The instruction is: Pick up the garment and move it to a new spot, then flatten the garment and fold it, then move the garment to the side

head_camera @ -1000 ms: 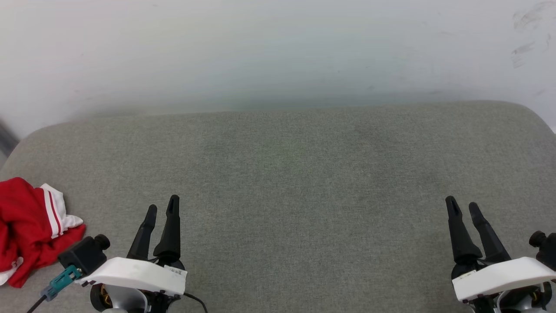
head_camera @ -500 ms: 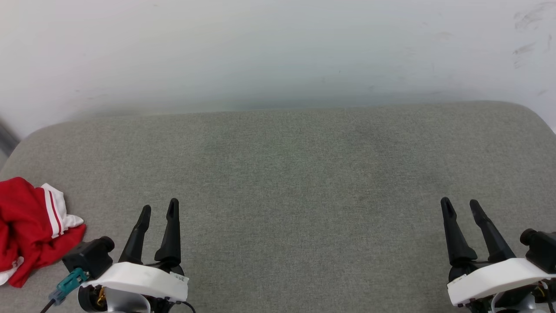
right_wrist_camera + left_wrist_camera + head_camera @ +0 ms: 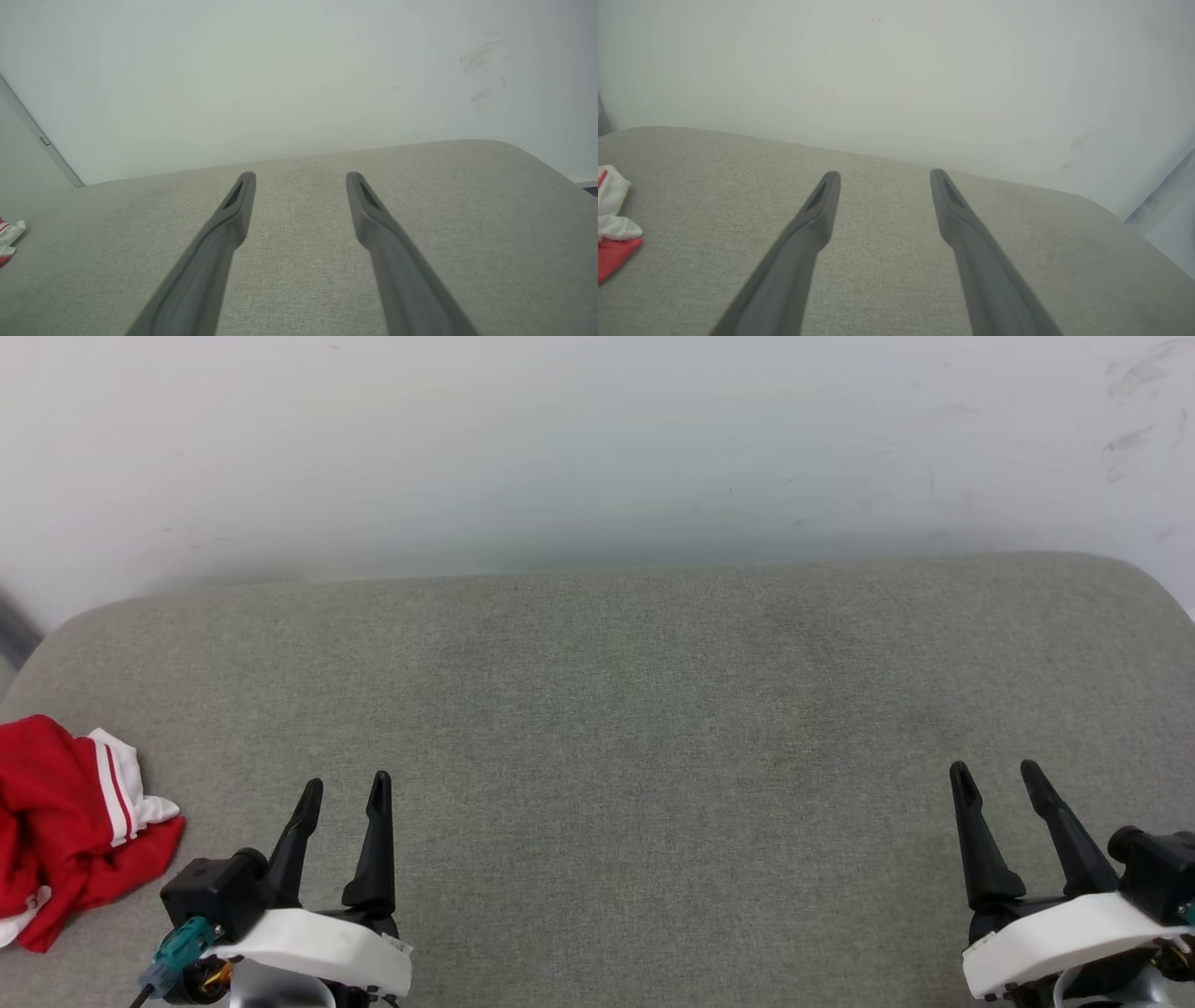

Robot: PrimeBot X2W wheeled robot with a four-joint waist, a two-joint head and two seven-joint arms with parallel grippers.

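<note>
**Both sets of fingers empty, garment [image 3: 65,821] at far left**

The garment lies crumpled at the left edge of the cushion [image 3: 616,709] — red, with a white striped sleeve on top. The left gripper [image 3: 346,786] hovers near it, not touching; the right gripper [image 3: 994,772] is well apart. Both are spread wide — holding nothing.

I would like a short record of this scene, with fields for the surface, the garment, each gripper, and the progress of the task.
surface: grey fabric cushion, white wall behind it
garment: red with white striped trim, crumpled in a heap at the cushion's left edge, partly out of frame
left gripper: open, holding nothing, right of the garment and apart from it
right gripper: open, holding nothing, far right side
progress: garment not yet picked up, flattened or folded
</note>
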